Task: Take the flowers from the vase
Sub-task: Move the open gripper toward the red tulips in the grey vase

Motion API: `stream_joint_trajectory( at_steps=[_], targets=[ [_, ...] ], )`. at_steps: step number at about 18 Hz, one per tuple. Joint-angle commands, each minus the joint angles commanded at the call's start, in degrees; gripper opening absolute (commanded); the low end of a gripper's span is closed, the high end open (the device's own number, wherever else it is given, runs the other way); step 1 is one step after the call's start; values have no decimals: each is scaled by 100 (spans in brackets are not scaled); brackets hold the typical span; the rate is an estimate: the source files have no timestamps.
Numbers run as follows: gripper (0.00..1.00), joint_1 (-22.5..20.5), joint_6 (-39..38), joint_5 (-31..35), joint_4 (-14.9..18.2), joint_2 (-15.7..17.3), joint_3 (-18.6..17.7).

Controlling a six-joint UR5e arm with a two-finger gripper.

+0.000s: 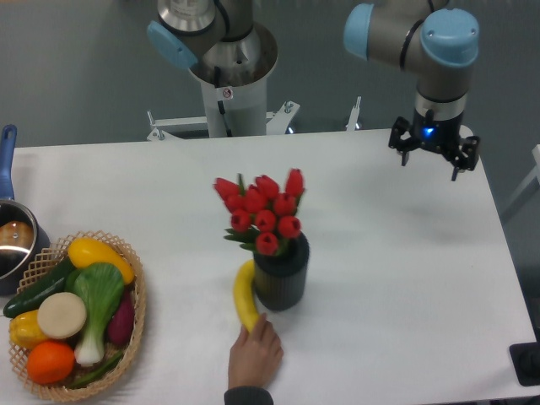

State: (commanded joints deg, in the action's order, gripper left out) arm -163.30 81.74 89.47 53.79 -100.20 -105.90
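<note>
Camera view from above the surface point(396, 278): nearest the lens, a person's fist point(255, 356) reaches in from the bottom edge, touching the lower end of a banana point(245, 295) that lies just beside the vase point(281, 274) on its left. At the near left sits a wicker basket point(135, 325) of vegetables and fruit, with a blue-handled pot point(10, 236) just behind it at the edge. The vase stands upright near the middle of the surface, and the flowers point(263, 213) rise from its mouth, leaning a little to the left and spreading wider than the vase itself. Farther back and well to the right, the robot's hand point(434, 154) hangs above the surface with its fingers spread, released and holding nothing, well apart from the flowers.

The step in hand looks like the approach. To do it well, I judge the hand should travel left and forward, then come in low enough to close on the stems or the tight neck of the bunch just above the vase mouth, not on the soft buds. A straight upward lift would likely slip the stems free without tipping the vase. The person's fist and the banana sit close on the left side, so coming in from the right or from above seems safer
</note>
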Motion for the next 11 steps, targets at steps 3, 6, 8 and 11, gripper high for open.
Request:
stream_joint_trajectory(
  at_steps=[3,6,8,11],
  targets=[
    [100,70,-26,-96,26,122,-97],
    [100,123,-53,-438,27,368,-290],
    [100,141,-96,-667,-52,457,-500],
    [100,80,-97,-1325,-70,554,-756]
  ],
)
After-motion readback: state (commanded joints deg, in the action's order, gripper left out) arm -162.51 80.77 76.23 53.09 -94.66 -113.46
